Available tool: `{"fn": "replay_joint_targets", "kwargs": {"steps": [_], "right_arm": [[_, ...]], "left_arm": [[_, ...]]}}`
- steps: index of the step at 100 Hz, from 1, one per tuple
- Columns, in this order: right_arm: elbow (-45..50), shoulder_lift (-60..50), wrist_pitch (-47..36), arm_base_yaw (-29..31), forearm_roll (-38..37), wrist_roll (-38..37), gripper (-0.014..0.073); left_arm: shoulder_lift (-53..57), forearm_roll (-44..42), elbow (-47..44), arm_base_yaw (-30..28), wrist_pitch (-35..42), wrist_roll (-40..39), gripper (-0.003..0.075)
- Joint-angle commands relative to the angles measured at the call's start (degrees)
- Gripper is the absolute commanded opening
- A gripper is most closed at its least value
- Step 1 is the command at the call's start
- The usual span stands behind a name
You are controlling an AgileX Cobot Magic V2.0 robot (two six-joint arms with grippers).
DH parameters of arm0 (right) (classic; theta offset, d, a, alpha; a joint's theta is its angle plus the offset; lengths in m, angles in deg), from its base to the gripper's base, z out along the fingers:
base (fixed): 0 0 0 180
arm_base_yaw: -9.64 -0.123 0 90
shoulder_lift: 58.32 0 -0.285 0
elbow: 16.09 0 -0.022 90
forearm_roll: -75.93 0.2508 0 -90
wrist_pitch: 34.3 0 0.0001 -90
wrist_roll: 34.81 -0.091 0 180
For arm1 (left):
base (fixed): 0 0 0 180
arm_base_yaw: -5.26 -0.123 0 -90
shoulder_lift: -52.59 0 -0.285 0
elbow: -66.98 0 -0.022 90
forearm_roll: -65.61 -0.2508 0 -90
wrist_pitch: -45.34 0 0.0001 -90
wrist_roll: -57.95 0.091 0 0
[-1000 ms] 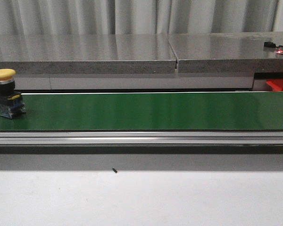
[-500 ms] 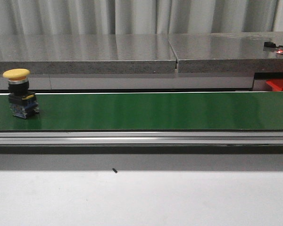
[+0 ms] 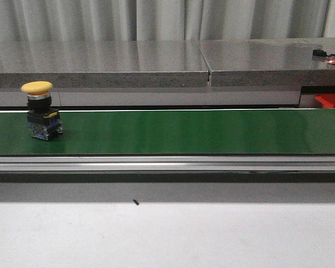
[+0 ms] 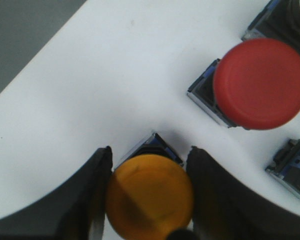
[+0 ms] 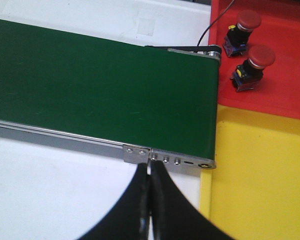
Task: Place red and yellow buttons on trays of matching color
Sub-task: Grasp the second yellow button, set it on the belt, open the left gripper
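Your left claw (image 4: pixel 149 200) was closed on a yellow button (image 4: pixel 150 196), apparently gripping it; 1 red button (image 4: pixel 260 84) sat just beyond. Your right claw (image 5: pixel 150 187) was pressed closed and empty, the yellow tray (image 5: pixel 260 170) beside it, the red tray (image 5: pixel 290 75) beyond holding 2 red buttons. Another yellow button (image 3: pixel 42 110) rode the belt (image 3: pixel 184 131), so you'd likely need to catch it at the tray end.

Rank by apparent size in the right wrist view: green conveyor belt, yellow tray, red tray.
1. Green conveyor belt, largest.
2. Flat yellow tray.
3. Flat red tray, smallest as shown.
Both trays are cut off by the frame, so their true sizes stay unsure.
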Motion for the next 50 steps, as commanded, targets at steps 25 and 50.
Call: {"fn": "replay_joint_targets", "kwargs": {"steps": [25, 50], "right_arm": [[-1.54, -0.37, -3.59, 0.39, -0.42, -0.09, -0.0069], [-1.54, -0.37, -3.59, 0.39, -0.42, -0.09, -0.0069]], "left_arm": [[6.64, 1.7, 1.86, 0.15, -2.03, 0.05, 0.009], [15.78, 4.67, 1.86, 2.4, -4.35, 1.84, 0.009]]}}
